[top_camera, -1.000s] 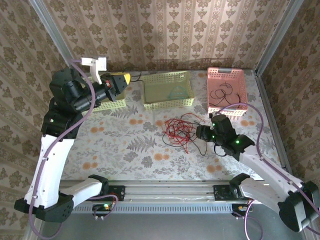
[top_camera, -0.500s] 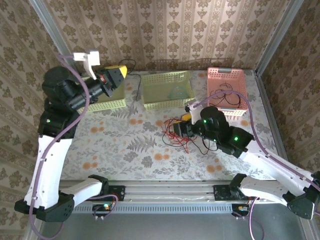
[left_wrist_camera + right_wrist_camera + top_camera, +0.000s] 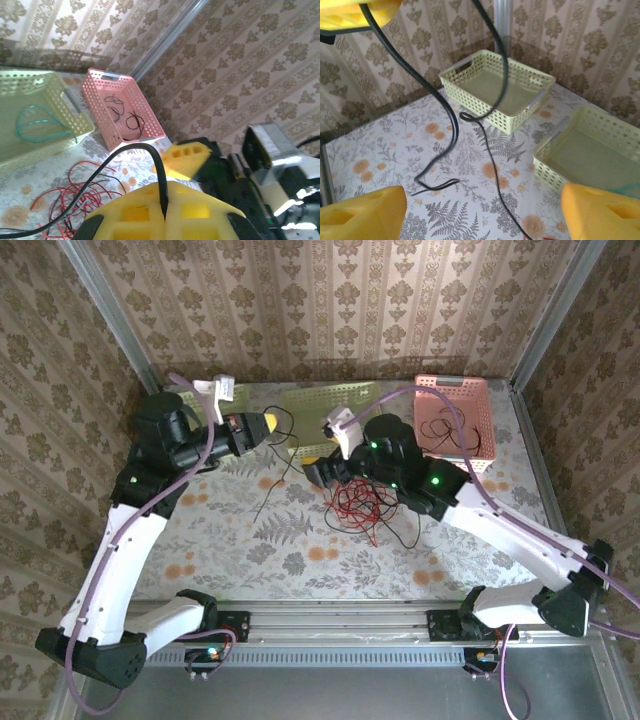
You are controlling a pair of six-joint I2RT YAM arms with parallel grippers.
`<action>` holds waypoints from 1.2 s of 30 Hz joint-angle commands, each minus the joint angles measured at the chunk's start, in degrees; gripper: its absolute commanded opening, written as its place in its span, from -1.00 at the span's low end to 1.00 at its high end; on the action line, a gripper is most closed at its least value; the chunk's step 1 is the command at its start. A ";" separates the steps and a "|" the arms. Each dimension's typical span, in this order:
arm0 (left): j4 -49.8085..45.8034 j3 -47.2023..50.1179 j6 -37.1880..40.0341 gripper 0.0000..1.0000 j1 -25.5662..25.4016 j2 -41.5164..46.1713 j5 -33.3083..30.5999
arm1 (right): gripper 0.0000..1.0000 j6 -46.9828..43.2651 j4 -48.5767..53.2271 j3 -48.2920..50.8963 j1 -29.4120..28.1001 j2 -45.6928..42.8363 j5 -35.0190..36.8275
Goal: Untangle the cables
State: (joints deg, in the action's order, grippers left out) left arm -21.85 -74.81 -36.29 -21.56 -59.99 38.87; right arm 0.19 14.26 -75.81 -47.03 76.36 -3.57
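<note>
Pinching the black cable [image 3: 125,149] up high in the left gripper [image 3: 262,424] to free it from the red cables [image 3: 355,502], with the right gripper [image 3: 480,212] spread wide.

red cable [image 3: 352,502]: loose tangle on table [image 3: 230,530], centre
black cable [image 3: 135,145]: lifted, hangs looped down to table, left
teal cable [image 3: 37,125]: coiled in far green basket [image 3: 50,149]
thin black cables [image 3: 125,119]: coiled in far-right pink basket [image 3: 97,112]

My top camera looks down from behind my bases over the whole table [image 3: 230,540]. My left wrist camera faces right and my right wrist camera faces left, both close in. They share the green basket [image 3: 50,142] and the black cable [image 3: 140,146].
</note>
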 commanded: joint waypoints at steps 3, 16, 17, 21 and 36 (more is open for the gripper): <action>1.64 1.43 -1.05 -1.00 -0.82 1.86 3.38 | 0.68 -3.17 -0.87 -2.19 -0.44 1.32 -6.88; -0.42 4.81 1.89 -1.00 -1.47 3.01 15.00 | 0.65 -6.86 -2.16 -5.58 0.47 6.24 -3.34; -1.01 5.13 2.26 -1.00 -1.42 3.41 15.17 | 0.57 -6.98 -2.05 -5.64 0.48 6.15 -3.75; -1.52 7.11 2.65 -1.00 -1.28 4.90 14.94 | -0.64 -6.59 -2.03 -4.81 0.45 5.41 -4.86; -2.04 17.81 2.83 1.00 3.35 14.49 -6.42 | -1.00 1.45 -1.79 -8.92 13.01 3.01 22.91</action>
State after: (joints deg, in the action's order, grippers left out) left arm -24.25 -59.22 -33.43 -18.94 -46.96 38.04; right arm -1.69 13.28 -81.01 -37.54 80.53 9.37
